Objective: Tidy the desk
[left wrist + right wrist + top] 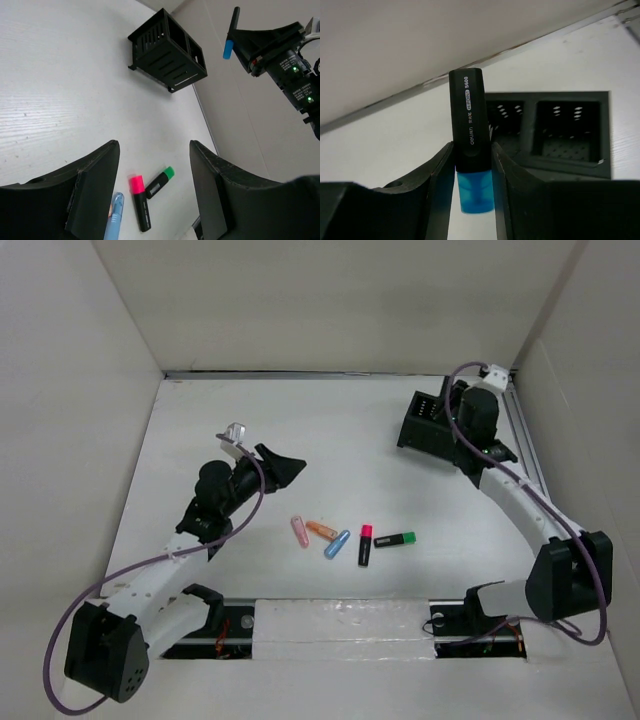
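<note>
Presently, the large matte white rectangular desk [330,430] fills the floor of the pen, walled by plain off-white panels on the left, far and right sides. The right gripper [472,165] is clenched on a black-barrelled highlighter with a translucent blue cap [470,120]; both fingers press its sides where barrel meets cap, and the black barrel with white lettering juts out past the fingertips. In the left wrist view this pen stands close to upright in the air, blue end lowest. A small black slotted box with two open compartments [425,425] sits at the far right of the desk, near the right wall. The held pen is raised close to it, though whether it sits over one compartment cannot be told. The left gripper [154,165] hangs over the left-centre of the desk, jaws spread and nothing between them. Five loose pens lie in a row on the near-middle of the desk: a short pink pen [299,531], an orange pen [322,530], a light blue pen [337,543], a black highlighter with a pink cap [365,545] and a black highlighter with a green cap [395,539]. The last two nearly meet by the pink cap.
</note>
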Robot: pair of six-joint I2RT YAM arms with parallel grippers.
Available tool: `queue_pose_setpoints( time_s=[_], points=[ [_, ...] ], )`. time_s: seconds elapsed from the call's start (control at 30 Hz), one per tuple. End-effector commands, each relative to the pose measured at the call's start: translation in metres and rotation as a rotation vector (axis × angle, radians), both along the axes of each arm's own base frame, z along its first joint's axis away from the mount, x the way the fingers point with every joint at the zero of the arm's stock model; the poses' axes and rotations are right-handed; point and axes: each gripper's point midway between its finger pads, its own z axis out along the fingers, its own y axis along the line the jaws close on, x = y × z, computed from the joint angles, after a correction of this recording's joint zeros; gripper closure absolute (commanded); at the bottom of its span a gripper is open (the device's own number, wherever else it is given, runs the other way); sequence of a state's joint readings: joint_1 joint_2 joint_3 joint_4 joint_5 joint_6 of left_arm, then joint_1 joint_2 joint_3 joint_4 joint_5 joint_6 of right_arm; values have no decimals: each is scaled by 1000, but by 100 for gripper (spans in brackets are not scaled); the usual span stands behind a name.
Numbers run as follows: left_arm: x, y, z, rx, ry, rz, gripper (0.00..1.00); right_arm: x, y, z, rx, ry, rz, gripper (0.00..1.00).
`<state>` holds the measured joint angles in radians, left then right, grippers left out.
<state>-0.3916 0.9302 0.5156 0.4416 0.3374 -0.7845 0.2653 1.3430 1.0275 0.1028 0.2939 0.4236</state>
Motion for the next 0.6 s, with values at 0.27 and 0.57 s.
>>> queue_pose_setpoints(
  time_s=[0.27,0.57],
  points=[
    [48,41,7,216,-169,309,49,53,-103,17,-45,-47,-274,92],
    [44,24,3,390,-261,435,47,62,-130,-22,-100,17,-408,92]
  ],
)
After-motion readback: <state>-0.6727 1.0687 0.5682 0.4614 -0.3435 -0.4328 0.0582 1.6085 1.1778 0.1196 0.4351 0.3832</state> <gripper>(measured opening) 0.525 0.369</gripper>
